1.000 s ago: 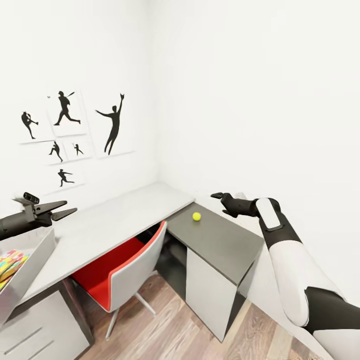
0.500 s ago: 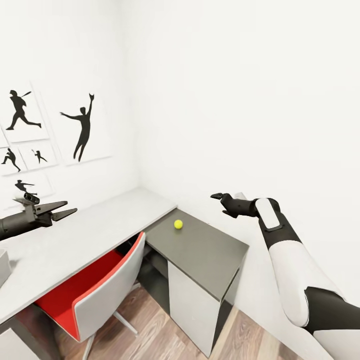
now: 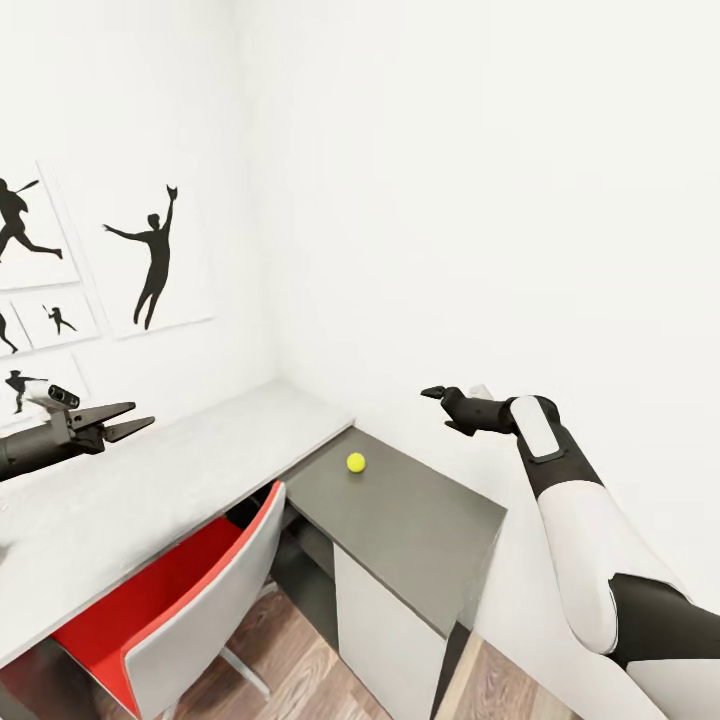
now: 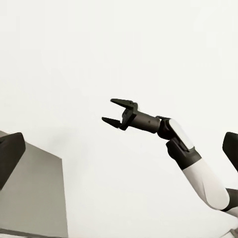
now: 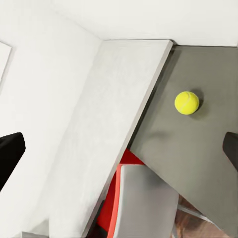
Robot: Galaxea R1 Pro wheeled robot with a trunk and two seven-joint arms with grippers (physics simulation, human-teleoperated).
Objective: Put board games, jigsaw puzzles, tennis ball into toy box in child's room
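Observation:
The tennis ball (image 3: 355,462), small and yellow-green, lies on the table's lower dark grey wing (image 3: 420,520), near the corner where it meets the pale grey top (image 3: 180,470). In the right wrist view the tennis ball (image 5: 187,102) sits on that wing, ahead of the widely spread fingertips (image 5: 10,153). My right gripper (image 3: 440,410) hangs open and empty in the air above and to the right of the ball. My left gripper (image 3: 125,420) is open and empty over the pale top at the left. The right gripper (image 4: 114,111) shows with its jaws apart. The toy box, board games, jigsaw puzzles and bed are out of view.
A red chair with a grey shell (image 3: 190,600) is pushed under the pale desk top beside the wing. White walls meet in the corner behind the table, with black sports-silhouette pictures (image 3: 150,255) on the left wall. Wood-plank floor (image 3: 290,670) shows below.
The camera has swung right, so the grey bin with colourful pieces has slid out at the left and the ball sits further left in view. Both arms hold their pose.

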